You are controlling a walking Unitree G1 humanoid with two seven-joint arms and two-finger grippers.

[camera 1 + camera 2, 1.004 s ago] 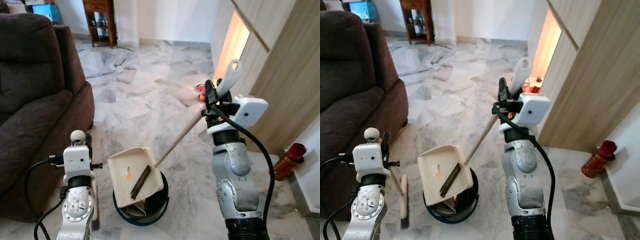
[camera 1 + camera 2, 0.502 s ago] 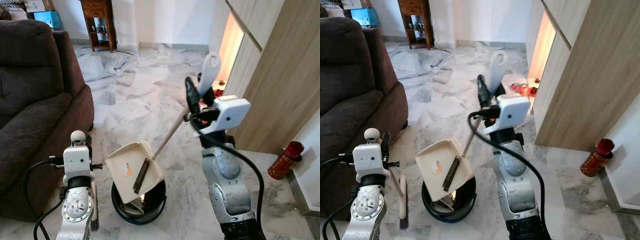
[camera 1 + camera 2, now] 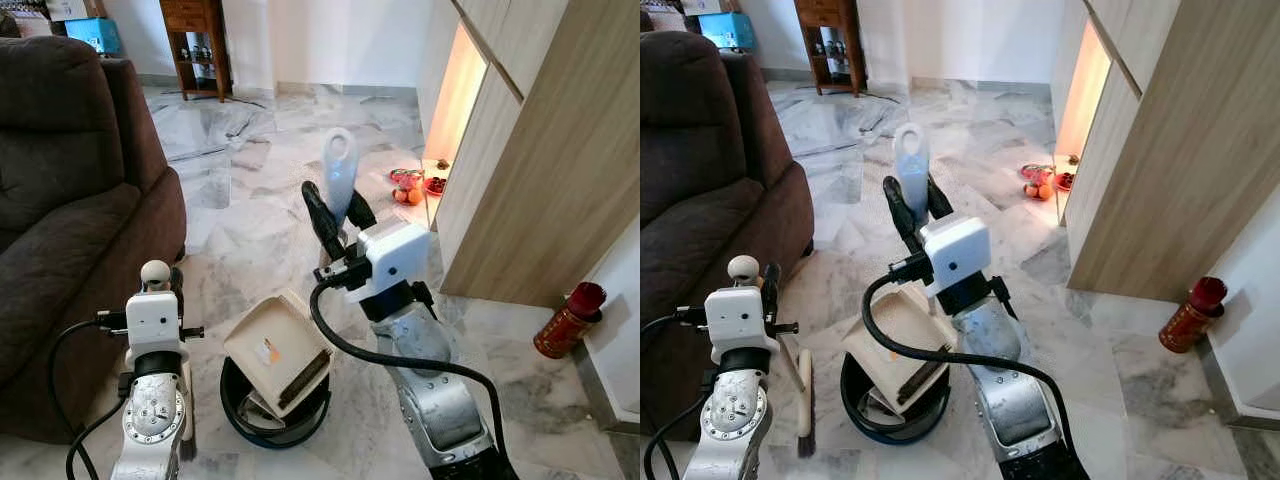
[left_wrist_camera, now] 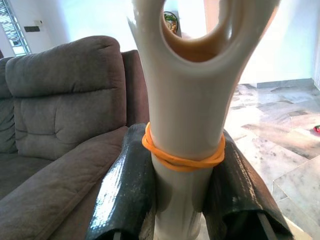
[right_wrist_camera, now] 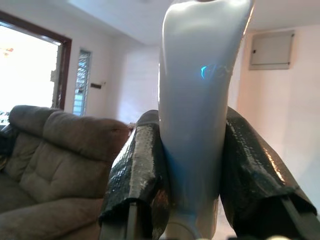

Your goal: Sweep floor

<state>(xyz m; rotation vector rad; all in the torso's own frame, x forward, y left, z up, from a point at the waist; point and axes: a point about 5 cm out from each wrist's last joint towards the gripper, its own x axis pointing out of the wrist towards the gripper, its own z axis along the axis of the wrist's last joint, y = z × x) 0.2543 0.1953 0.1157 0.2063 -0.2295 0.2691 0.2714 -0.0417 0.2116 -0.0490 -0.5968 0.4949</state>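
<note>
Dustpan [image 3: 277,350] tilted over the black bin [image 3: 275,415], which stands on the marble floor [image 3: 260,200].

Its white handle [image 3: 338,185] is clamped between the fingers of the right gripper [image 3: 333,215], raised above the bin. A cream broom handle [image 4: 182,135], ringed by an orange rubber band [image 4: 182,159], is gripped in the left gripper [image 4: 182,195], between bin and brown sofa [image 3: 70,180]. A red bottle [image 3: 565,320] stands well apart from the bin.

Daylit, sharp head views; warm glow from cabinet niche [image 3: 462,85]. Glare on marble floor [image 3: 250,200]. Wrist views: close handles soft, window [image 5: 25,75] blown out.
</note>
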